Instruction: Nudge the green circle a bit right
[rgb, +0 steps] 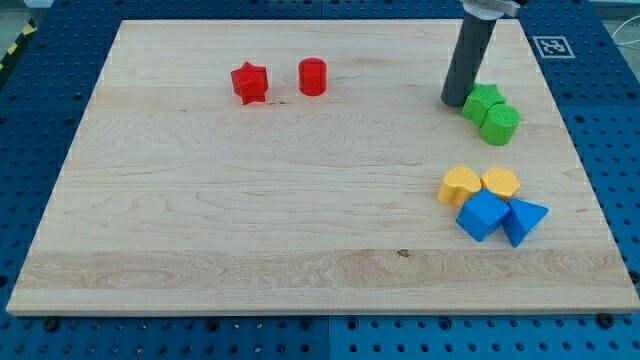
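Observation:
The green circle (500, 124) is a short green cylinder at the view's right, touching the green star (483, 102) on its upper left. My tip (454, 101) rests on the board just left of the green star, close to it, and up-left of the green circle. The dark rod rises from there to the view's top edge.
A red star (249, 83) and a red cylinder (313, 76) sit at the upper middle-left. Two yellow blocks (460, 185) (500, 183), a blue cube (483, 215) and a blue triangle (524, 220) cluster at the lower right. The wooden board's right edge (590, 170) is close by.

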